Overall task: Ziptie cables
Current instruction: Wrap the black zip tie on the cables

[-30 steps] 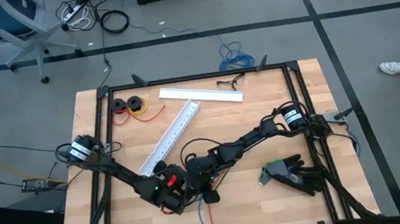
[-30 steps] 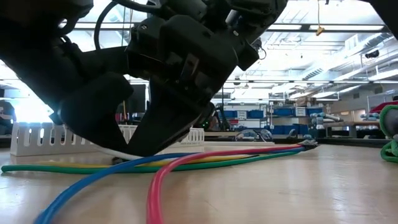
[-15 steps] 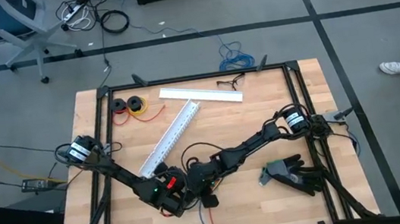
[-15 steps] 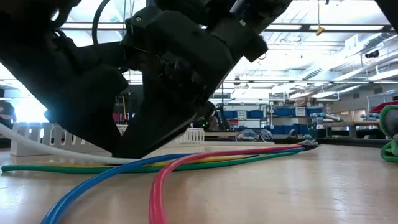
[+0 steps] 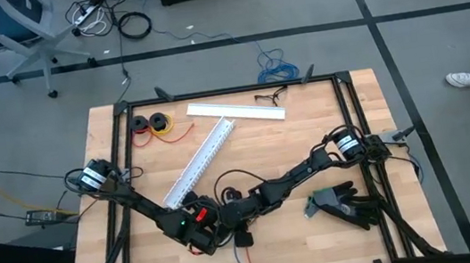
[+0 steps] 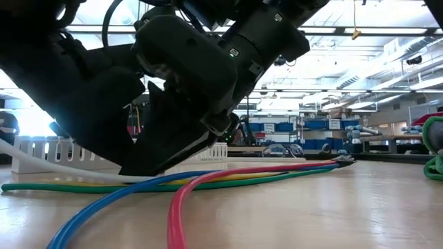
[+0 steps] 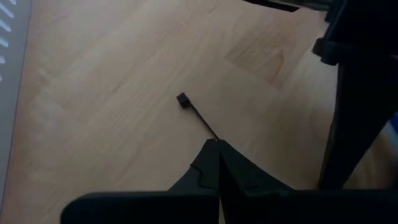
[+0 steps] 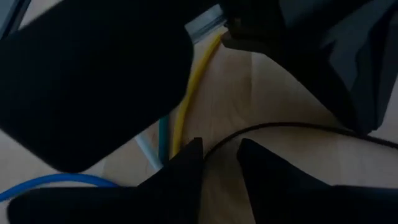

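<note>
The main risk: the left gripper (image 7: 219,149), its fingers pressed together on the ziptie (image 7: 198,116), loses that thin strap if the right gripper (image 8: 219,155) tugs it sideways. The right gripper's fingers stand slightly apart around a thin black strand (likely the ziptie's tail). The cables (image 6: 208,181) lie beneath both, lower centre of the overhead frame.

Lighting the tabletop (image 5: 314,113) evenly from overhead, throwing only faint shadows. Glaring hard through bright ceiling lights (image 6: 387,52) and a window at the low view's left, turning the arms (image 6: 104,90) into black silhouettes. Blurring the near cables (image 6: 173,207) there. Sitting soft and dim in both wrist views, with the nearest dark shapes out of focus.
</note>
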